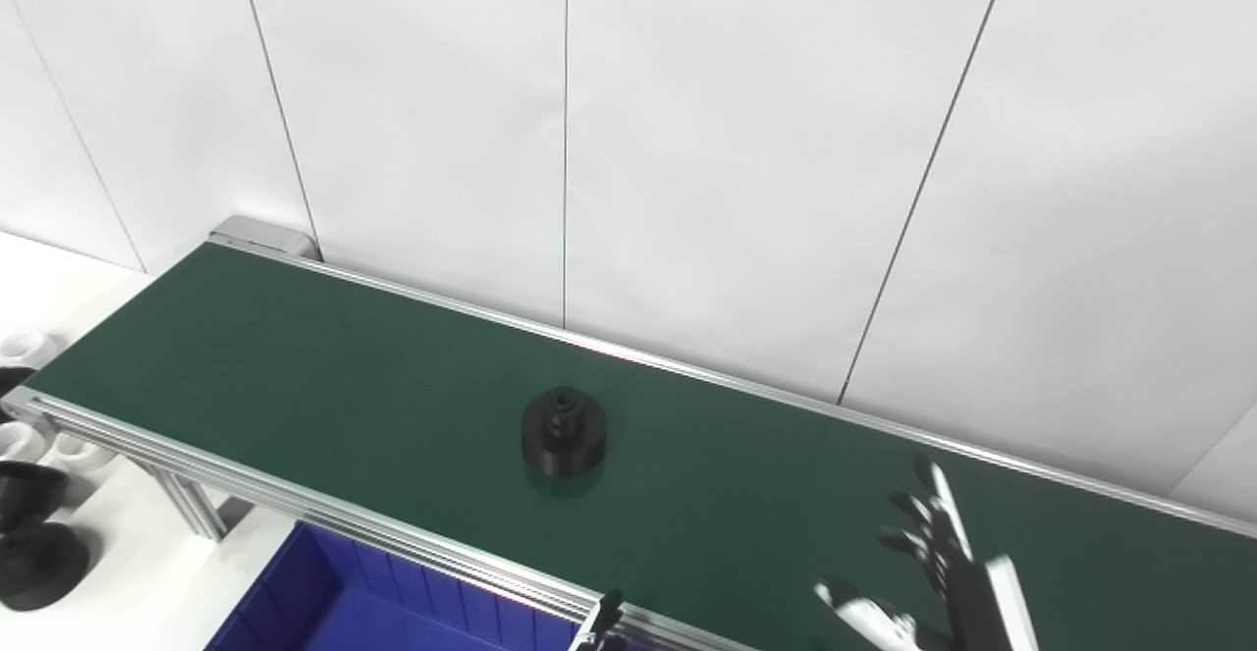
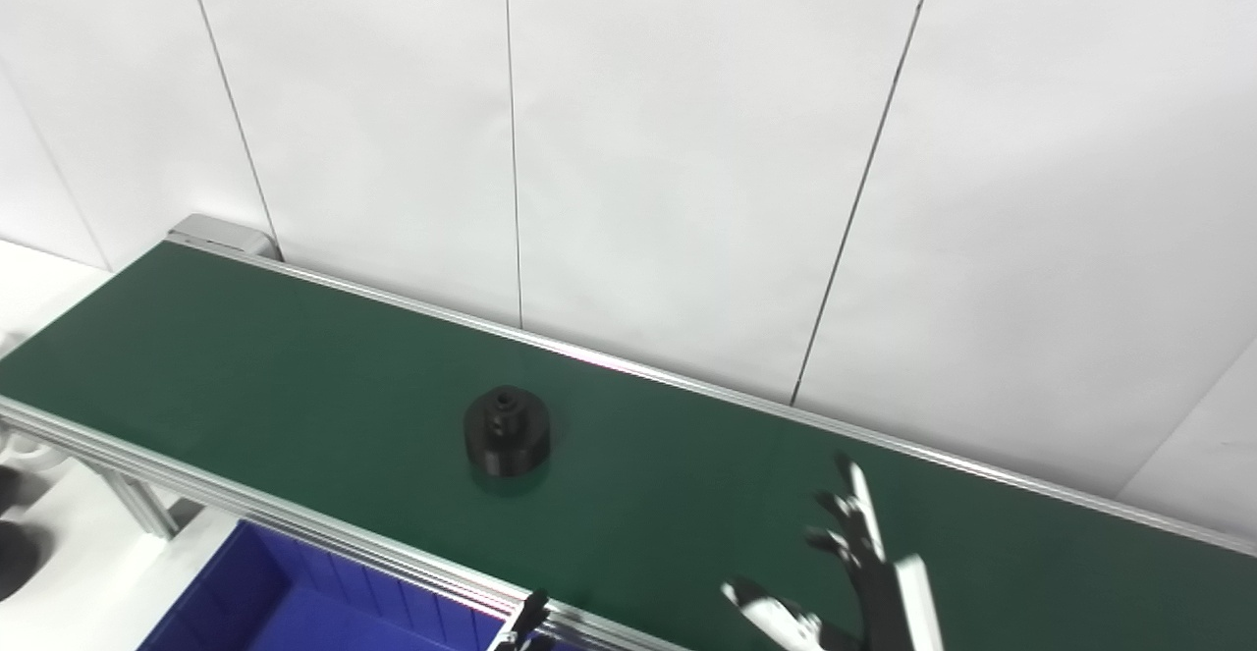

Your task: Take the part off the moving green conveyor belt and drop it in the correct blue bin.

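A green conveyor belt (image 1: 295,376) runs along a white panelled wall (image 1: 687,140), carrying a black part (image 1: 563,432). The right hand (image 1: 933,572) hovers with fingers spread, empty; the left hand (image 1: 601,626) barely shows, grip unclear.

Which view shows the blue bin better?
The left eye view: more of the blue bin appears below the conveyor's near rail, including its ribbed inner wall. The right eye view shows the same bin, but cut off more by the bottom edge.
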{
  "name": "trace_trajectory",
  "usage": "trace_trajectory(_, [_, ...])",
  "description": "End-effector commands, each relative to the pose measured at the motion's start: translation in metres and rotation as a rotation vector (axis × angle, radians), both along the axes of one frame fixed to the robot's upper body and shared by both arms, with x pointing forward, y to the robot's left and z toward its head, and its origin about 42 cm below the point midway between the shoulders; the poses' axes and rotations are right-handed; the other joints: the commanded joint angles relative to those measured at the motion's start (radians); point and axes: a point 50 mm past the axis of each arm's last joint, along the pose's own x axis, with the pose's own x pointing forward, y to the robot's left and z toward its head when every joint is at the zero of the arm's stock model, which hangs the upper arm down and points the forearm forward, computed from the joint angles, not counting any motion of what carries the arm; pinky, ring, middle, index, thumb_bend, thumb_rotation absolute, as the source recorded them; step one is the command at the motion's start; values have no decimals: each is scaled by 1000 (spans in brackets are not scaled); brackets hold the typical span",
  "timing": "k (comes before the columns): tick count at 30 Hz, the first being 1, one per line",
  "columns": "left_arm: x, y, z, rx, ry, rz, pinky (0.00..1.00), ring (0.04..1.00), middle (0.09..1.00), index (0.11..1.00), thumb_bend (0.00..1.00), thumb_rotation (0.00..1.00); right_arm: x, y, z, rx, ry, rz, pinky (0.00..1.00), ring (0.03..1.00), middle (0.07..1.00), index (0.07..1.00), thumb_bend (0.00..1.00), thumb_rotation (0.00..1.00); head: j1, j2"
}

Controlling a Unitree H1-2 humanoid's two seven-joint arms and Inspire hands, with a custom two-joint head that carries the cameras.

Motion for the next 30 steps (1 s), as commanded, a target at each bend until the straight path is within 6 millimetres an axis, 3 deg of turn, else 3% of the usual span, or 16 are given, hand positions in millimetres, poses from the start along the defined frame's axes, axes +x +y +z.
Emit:
trace_trajectory(1, [10,-26,22,-92,-83,-26,775,945,1000,1000,905,694,20,5,17,-75,-1,21,684,865,973,969,910,533,-1,4])
trace_trajectory(7, [12,-26,22,-88,-88,-28,765,927,1000,1000,901,701,73,31,44,-267,120,92,707,861,917,927,967,494,-8,14])
trace_trajectory(10, [13,-27,24,-84,-88,-35,763,923,1000,1000,896,709,96,44,52,-328,139,118,659,845,914,909,971,422,-9,21])
trace_trajectory(14, [13,-28,25,-84,-91,-39,770,927,1000,1000,890,712,119,63,66,-426,120,142,639,856,915,912,980,401,-14,29])
trace_trajectory(24, [12,-36,29,-87,-96,-41,747,955,1000,1000,870,725,161,104,84,-669,51,217,607,832,905,904,1000,386,-21,43])
trace_trajectory(30, [13,-40,30,-86,-113,-59,802,978,1000,1000,846,730,176,120,85,-825,26,247,581,802,888,885,1000,372,-19,47])
